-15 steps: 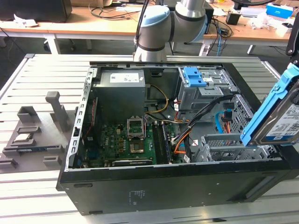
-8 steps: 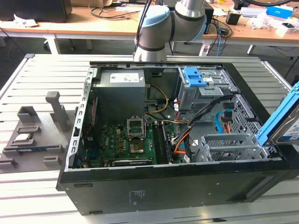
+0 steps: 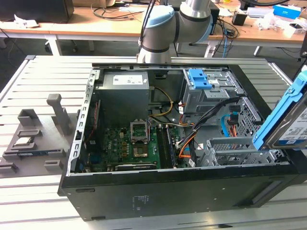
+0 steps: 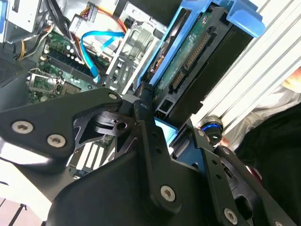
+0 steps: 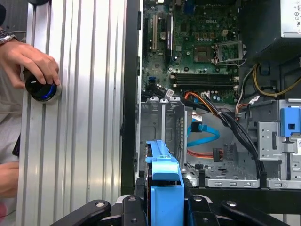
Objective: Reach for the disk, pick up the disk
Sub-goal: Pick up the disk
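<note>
Tool [image 4: 157,125] clamped on disk [image 3: 288,122], disk tilted, long axis steeply up, above computer case [image 3: 168,191]

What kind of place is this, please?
Probably an electronics lab or robotics workshop: an opened computer case lies on a slatted metal table, a robot arm stands behind it, and desks with cables fill the background.
</note>
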Available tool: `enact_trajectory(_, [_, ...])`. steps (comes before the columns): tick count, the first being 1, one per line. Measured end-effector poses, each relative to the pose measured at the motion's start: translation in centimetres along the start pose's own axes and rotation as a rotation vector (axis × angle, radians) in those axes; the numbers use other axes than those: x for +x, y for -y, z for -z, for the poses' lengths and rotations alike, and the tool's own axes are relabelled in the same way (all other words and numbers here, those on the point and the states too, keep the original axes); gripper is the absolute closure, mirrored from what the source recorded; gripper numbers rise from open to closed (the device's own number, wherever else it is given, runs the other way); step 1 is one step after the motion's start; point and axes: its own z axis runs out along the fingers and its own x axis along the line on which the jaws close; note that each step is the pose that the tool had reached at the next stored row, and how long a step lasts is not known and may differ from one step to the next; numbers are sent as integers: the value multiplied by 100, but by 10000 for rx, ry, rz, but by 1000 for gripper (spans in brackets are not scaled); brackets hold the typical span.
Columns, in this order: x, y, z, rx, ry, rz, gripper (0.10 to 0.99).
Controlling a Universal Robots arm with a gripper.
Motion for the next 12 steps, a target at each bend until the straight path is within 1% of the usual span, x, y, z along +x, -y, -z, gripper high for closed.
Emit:
enact_trajectory(2, [-2,-82,-7,0,-1,-2,722])
enact_trajectory(3, [-6,-162,-14,0,-2,0,722])
enact_trajectory(6, [-20,-285,-25,0,0,0,722])
enact_trajectory(7, [-25,-311,-27,0,0,0,722])
enact_trajectory(8, [-39,-370,-31,0,-1,-2,722])
enact_trajectory(9, [-69,-399,-35,0,-1,-3,722])
enact_trajectory(10, [-106,-405,-40,1,1,-2,722])
enact_trajectory(12, [-145,-446,-47,0,0,-2,722])
